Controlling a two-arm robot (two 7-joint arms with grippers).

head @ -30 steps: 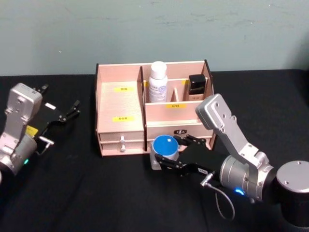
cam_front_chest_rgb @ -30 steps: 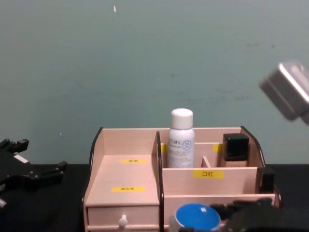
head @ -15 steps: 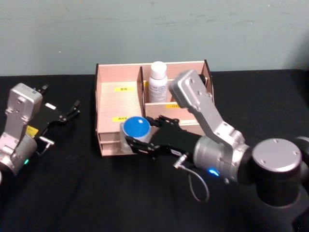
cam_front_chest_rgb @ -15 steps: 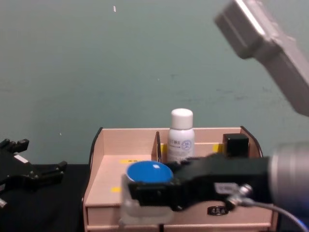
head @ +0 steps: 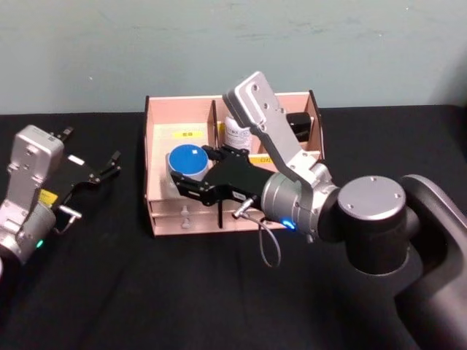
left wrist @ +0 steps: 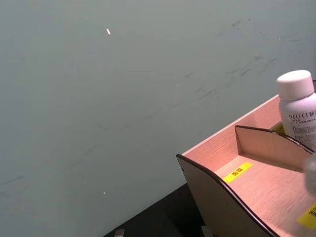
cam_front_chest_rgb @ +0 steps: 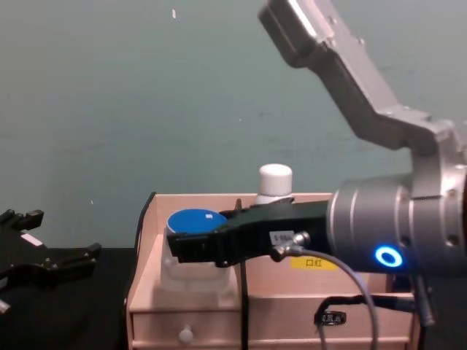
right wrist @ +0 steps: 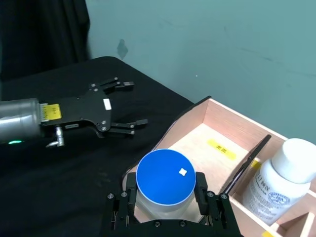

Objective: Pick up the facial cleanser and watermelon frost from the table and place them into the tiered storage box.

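Note:
My right gripper (head: 188, 173) is shut on a clear jar with a blue lid (head: 187, 158), seen from above in the right wrist view (right wrist: 165, 178). It holds the jar over the wide left compartment of the tiered storage box (head: 175, 211), low above the stepped floor (cam_front_chest_rgb: 195, 232). I cannot tell whether the jar touches that floor. A white bottle with a white cap (right wrist: 281, 173) stands in a back compartment (cam_front_chest_rgb: 276, 179). I cannot tell which of these is the facial cleanser or the watermelon frost. My left gripper (head: 91, 151) is held open above the table, far left.
A dark square bottle (head: 298, 125) stands in the box's back right compartment. Two small drawers (cam_front_chest_rgb: 186, 334) face me at the box's lower left. Black cloth (head: 109, 292) covers the table around the box. A teal wall rises behind.
My right gripper has carried the blue-lidded jar from the table in front of the box up and to the left, over the left compartment. The left arm has not moved.

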